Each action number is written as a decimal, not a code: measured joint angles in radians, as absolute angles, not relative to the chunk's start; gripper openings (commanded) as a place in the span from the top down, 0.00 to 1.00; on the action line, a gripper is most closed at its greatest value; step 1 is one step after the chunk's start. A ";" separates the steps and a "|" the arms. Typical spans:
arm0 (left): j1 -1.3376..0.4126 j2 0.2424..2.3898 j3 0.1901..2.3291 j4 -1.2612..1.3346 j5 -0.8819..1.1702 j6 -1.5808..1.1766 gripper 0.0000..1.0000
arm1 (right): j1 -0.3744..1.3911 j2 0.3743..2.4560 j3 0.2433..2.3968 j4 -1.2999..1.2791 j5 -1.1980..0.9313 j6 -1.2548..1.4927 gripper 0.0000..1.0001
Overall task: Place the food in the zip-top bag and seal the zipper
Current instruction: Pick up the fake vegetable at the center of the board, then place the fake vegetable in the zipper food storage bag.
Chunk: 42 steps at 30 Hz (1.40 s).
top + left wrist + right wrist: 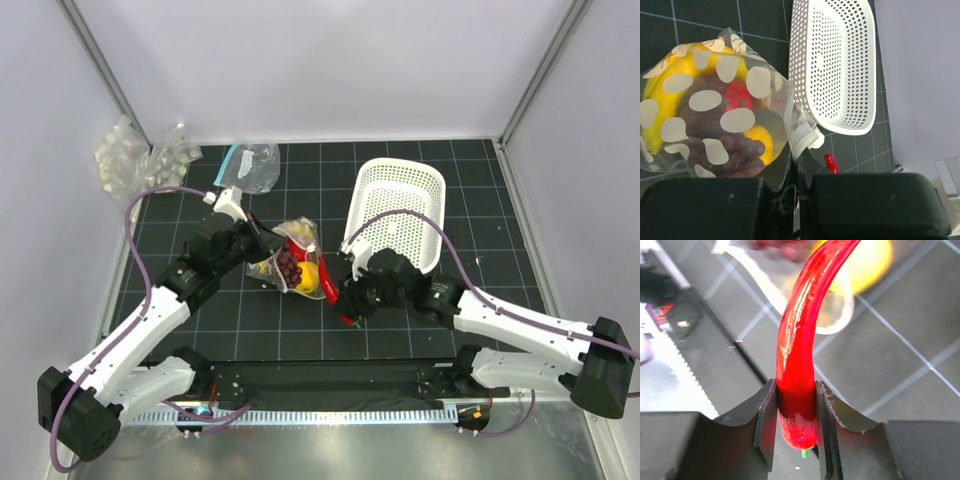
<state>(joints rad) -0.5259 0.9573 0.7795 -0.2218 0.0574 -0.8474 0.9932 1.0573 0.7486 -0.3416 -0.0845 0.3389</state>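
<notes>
The zip-top bag [296, 236] lies at the table's middle, a clear pouch with pale spots [737, 119]. Inside it are the banana [655, 97], the grape bunch [732, 150], the round red fruit [737, 97] and the round yellow fruit [762, 142]. My left gripper [799, 152] is shut on the pale rim [802, 137] at the bag's mouth; in the top view it [262, 244] is at the bag's left. My right gripper [796, 407] is shut on the stem end of the red chili [800, 340]. The chili's tip points into the bag's mouth [837, 325] beside the yellow fruit [872, 265]. In the top view the right gripper [345, 298] is just right of the bag.
A white perforated basket [397, 190] stands tilted right of the bag and also shows in the left wrist view [840, 65]. A clear bag with a teal strip [250, 165] and bumpy clear packs [135, 160] lie at the back left. The table's near edge [670, 375] is close in front of the right gripper.
</notes>
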 measured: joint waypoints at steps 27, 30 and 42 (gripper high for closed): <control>-0.526 0.957 0.780 -0.221 0.073 -0.830 0.95 | 0.867 1.553 1.198 -0.344 -0.282 0.422 0.92; -0.526 0.956 0.780 -0.220 0.073 -0.830 0.95 | 0.808 1.588 1.220 -0.334 -0.282 0.444 0.91; -0.526 0.965 0.780 -0.217 0.080 -0.830 0.96 | 0.852 1.610 1.183 -0.249 -0.120 0.429 0.65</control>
